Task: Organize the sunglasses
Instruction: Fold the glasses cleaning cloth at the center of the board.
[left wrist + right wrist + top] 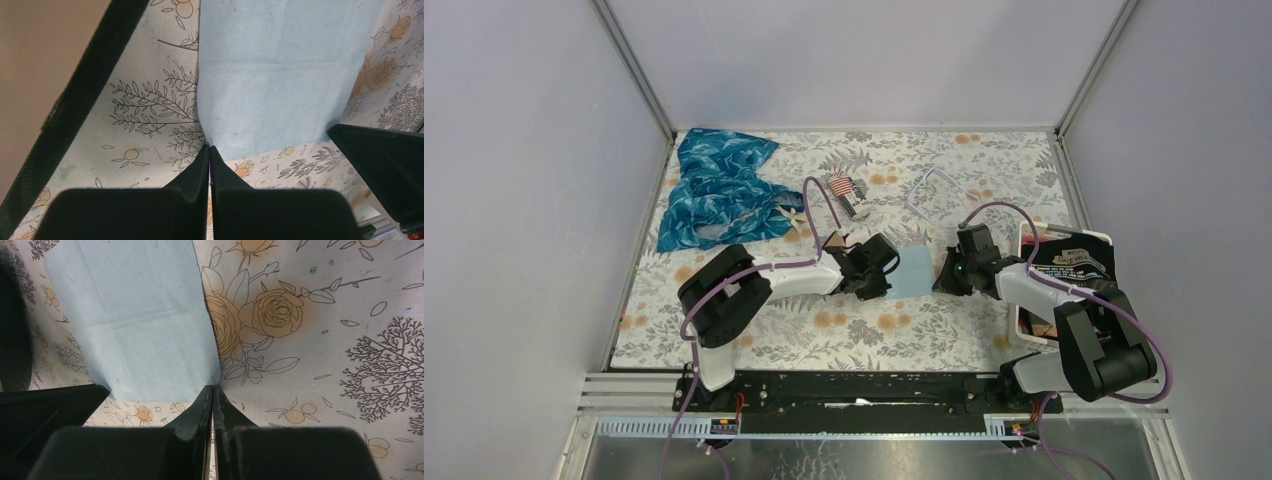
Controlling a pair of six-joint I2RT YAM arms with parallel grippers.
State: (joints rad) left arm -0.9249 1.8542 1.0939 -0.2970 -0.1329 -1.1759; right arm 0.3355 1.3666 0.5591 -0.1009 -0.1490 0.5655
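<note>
An opaque tan thing with a broad black edge lies just beside my left gripper [210,148]. It and my right gripper [212,387] each pinch a corner of the pale blue square cloth [275,75], jaws closed.

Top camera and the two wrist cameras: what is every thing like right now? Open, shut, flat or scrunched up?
Left gripper: shut, pinching a corner of the light-blue cloth.
Right gripper: shut, pinching another corner of it.
Light-blue cloth: spread flat, with fold creases.
Blue patterned fabric: crumpled.
Clear glasses: lying loose, nothing touching them; too small to tell whether they are folded.
</note>
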